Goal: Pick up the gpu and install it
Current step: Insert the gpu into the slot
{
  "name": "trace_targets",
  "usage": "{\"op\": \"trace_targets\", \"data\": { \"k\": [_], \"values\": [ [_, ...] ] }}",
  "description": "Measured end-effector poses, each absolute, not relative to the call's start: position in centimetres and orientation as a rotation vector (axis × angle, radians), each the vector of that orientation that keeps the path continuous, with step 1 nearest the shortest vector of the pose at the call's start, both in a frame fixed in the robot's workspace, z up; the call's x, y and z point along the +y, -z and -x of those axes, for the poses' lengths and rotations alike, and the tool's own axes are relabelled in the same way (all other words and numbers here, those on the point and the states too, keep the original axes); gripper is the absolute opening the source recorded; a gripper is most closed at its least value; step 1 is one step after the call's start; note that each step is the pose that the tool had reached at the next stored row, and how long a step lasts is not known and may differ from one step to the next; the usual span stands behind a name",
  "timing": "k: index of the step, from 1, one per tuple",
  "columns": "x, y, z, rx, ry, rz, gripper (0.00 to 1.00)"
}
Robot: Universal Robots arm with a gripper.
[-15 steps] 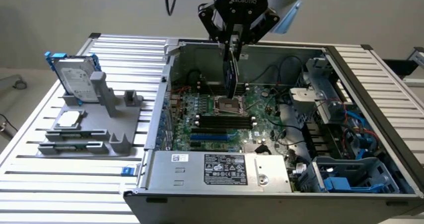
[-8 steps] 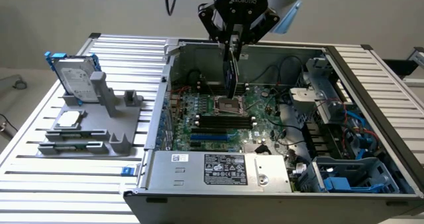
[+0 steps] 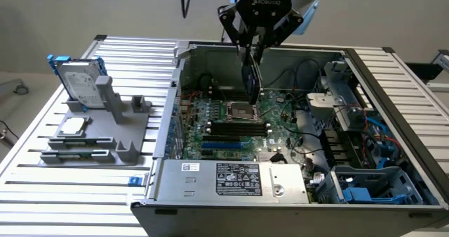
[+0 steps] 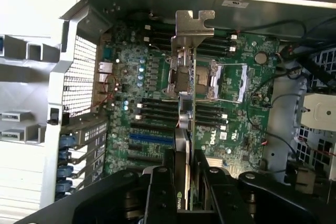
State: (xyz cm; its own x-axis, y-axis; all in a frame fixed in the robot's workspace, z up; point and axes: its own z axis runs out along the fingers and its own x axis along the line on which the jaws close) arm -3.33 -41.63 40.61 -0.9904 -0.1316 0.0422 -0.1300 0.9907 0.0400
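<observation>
My gripper (image 3: 251, 50) hangs over the open computer case, shut on the gpu (image 3: 251, 82). The card is held edge-on, its dark cover and green board hanging down above the motherboard (image 3: 232, 122). In the wrist view the gpu (image 4: 188, 124) runs away from the fingers (image 4: 160, 192), its silver end bracket (image 4: 193, 25) at the far end, over the CPU socket area of the motherboard (image 4: 236, 103). The card is clear of the board, above the slots.
The case (image 3: 210, 179) lies open on a slatted table, its power supply at the front and cables and drive bays on the exterior view's right. A grey fixture (image 3: 105, 126) holding a hard drive in a blue frame (image 3: 79, 82) stands on the exterior view's left.
</observation>
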Motion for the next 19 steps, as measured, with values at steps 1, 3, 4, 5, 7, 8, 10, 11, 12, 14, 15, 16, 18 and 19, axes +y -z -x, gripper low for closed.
{"op": "trace_targets", "data": {
  "k": [1,3,4,5,7,8,10,11,12,14,15,16,18,19],
  "values": [
    [-41.6,-40.5,3.3,-3.087,0.057,-0.231,0.26],
    [-41.6,-40.4,3.3,-3.082,0.056,-0.286,0.26],
    [-41.6,-40.4,3.3,-3.079,0.055,-0.314,0.26],
    [-41.6,-40.3,3.3,-3.076,0.054,-0.343,0.26],
    [-41.6,-40.2,3.3,-3.068,0.053,-0.399,0.26],
    [-41.6,-40.1,3.3,-3.064,0.052,-0.426,0.26],
    [-41.6,-39.9,3.3,-3.055,0.051,-0.482,0.26],
    [-41.6,-39.9,3.3,-3.051,0.05,-0.509,0.26],
    [-41.6,-39.8,3.3,-3.046,0.05,-0.537,0.26],
    [-41.6,-39.6,3.3,-3.035,0.048,-0.593,0.26],
    [-41.6,-39.5,3.3,-3.029,0.048,-0.621,0.26],
    [-41.6,-39.4,3.3,-3.023,0.047,-0.648,0.26],
    [-41.6,-39.3,3.3,-3.01,0.045,-0.703,0.26],
    [-41.6,-39.2,3.3,-3.003,0.045,-0.73,0.26]
  ]
}}
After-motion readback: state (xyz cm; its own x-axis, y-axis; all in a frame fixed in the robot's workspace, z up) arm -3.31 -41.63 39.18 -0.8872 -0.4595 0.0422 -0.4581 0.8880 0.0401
